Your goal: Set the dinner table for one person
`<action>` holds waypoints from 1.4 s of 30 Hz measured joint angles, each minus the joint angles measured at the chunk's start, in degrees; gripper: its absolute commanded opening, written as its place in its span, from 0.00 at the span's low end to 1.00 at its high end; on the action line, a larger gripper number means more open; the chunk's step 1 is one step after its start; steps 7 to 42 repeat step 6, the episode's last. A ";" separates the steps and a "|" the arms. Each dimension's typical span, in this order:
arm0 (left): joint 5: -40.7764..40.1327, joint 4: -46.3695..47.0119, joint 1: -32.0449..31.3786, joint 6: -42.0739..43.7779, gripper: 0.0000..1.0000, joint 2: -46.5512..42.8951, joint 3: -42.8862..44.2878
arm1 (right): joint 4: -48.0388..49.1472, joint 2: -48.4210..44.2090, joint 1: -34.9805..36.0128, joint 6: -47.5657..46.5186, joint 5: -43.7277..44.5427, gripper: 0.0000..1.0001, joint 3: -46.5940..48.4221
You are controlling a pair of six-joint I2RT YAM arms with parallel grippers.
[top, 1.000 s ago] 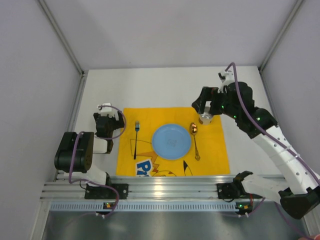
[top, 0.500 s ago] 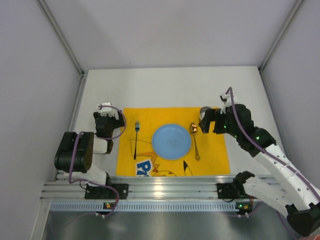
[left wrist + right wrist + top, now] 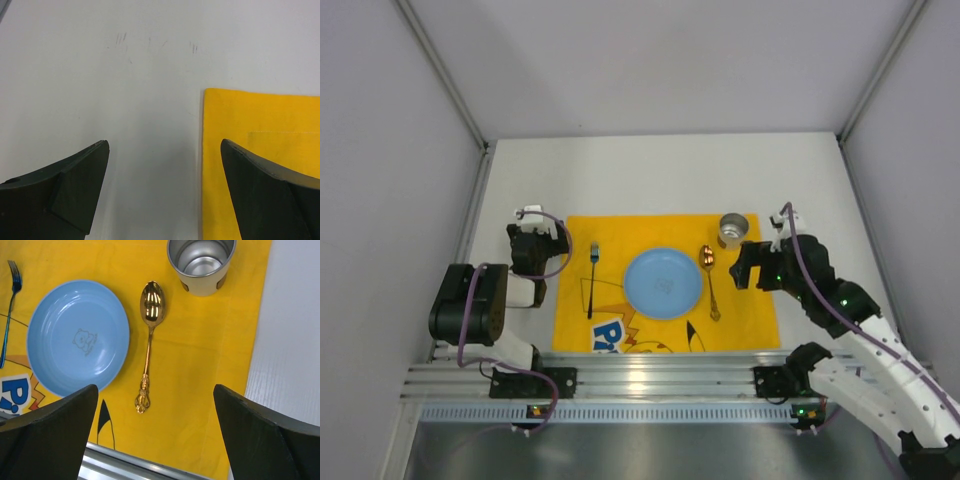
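Withdrawn from the steel cup (image 3: pixel 733 230) since a second ago, my right jaws gape empty; left jaws likewise, over the desk (image 3: pixel 100 75).

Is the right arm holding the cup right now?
No, the cup stands free on the mat, beyond the right arm's open fingers, which grip nothing.
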 measured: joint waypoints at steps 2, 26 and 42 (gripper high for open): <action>0.00 0.00 0.00 0.00 0.99 0.00 0.00 | -0.20 1.05 0.02 0.48 0.59 1.00 0.00; 0.00 0.00 0.00 0.00 0.99 0.00 0.00 | -0.44 2.49 0.04 0.94 1.25 1.00 0.00; 0.00 0.00 0.00 0.00 0.99 0.00 0.00 | -0.44 2.49 0.04 0.94 1.25 1.00 0.00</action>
